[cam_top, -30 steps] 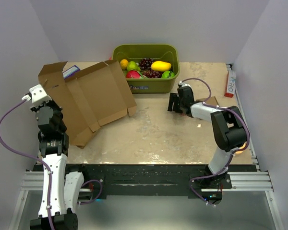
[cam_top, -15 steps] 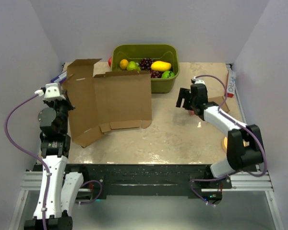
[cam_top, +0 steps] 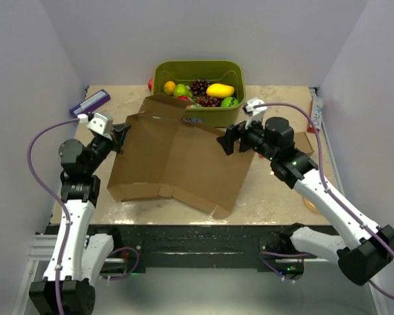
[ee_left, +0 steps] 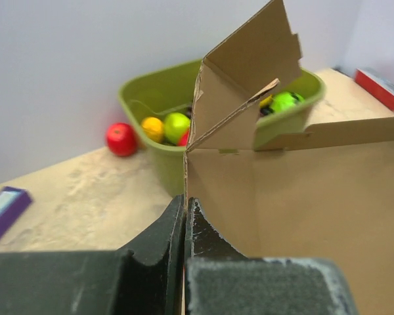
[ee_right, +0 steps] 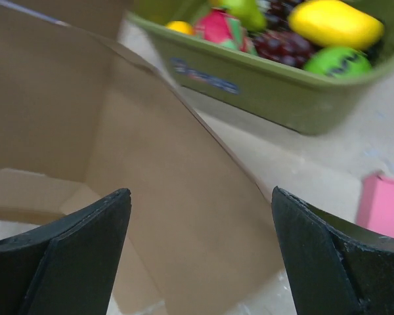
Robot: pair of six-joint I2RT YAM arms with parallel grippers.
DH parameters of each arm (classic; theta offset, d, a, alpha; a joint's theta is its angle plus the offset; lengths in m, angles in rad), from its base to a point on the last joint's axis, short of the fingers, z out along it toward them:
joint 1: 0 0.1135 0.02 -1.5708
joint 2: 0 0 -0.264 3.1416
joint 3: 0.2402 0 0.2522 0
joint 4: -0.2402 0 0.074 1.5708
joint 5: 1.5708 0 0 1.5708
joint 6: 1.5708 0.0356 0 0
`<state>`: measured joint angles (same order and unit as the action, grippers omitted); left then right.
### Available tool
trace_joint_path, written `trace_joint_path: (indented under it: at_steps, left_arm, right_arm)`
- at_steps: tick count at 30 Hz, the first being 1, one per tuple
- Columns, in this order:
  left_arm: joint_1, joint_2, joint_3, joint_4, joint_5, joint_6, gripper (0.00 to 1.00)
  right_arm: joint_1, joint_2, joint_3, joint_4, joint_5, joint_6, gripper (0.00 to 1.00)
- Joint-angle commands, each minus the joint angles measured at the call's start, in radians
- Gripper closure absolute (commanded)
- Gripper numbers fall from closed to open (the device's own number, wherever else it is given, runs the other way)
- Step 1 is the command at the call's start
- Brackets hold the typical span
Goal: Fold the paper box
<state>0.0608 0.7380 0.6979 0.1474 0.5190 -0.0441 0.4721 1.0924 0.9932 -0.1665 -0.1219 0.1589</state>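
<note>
Above the desk, the paper box is held up, opened out before the green bin, so nearly all the folding looks left to do. The left gripper pinches the box's left edge; the right gripper hangs wide apart over its right edge.

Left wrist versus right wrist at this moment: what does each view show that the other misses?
Only the left wrist view shows the left gripper shut on an edge of the paper box. It also shows a red round fruit on the table beside the green bin, and a purple box at the far left. Only the right wrist view shows the right gripper, open with the cardboard beyond its fingers, and a pink block at the right edge. Both views show the paper box and the green bin with fruit in it.
</note>
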Motion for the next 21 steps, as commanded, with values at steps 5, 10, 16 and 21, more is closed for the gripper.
trace_joint_path:
  at_steps: [5, 10, 16, 21]
  left_arm:
    - [-0.030, 0.050, 0.018, 0.038, 0.199, -0.008, 1.00]
    - [-0.033, 0.092, 0.029, 0.034, 0.256, -0.011, 1.00]
    - [-0.038, 0.106, 0.031, 0.041, 0.294, -0.022, 1.00]
    - [-0.044, 0.107, 0.031, 0.041, 0.303, -0.020, 1.00]
  right_arm:
    - [0.201, 0.012, 0.059, 0.016, 0.132, -0.185, 0.09]
    - [0.207, 0.027, 0.146, 0.038, 0.098, -0.200, 0.07]
    - [0.238, 0.148, 0.277, -0.018, 0.056, -0.271, 0.11]
    - [0.284, 0.199, 0.291, 0.022, 0.100, -0.320, 0.11]
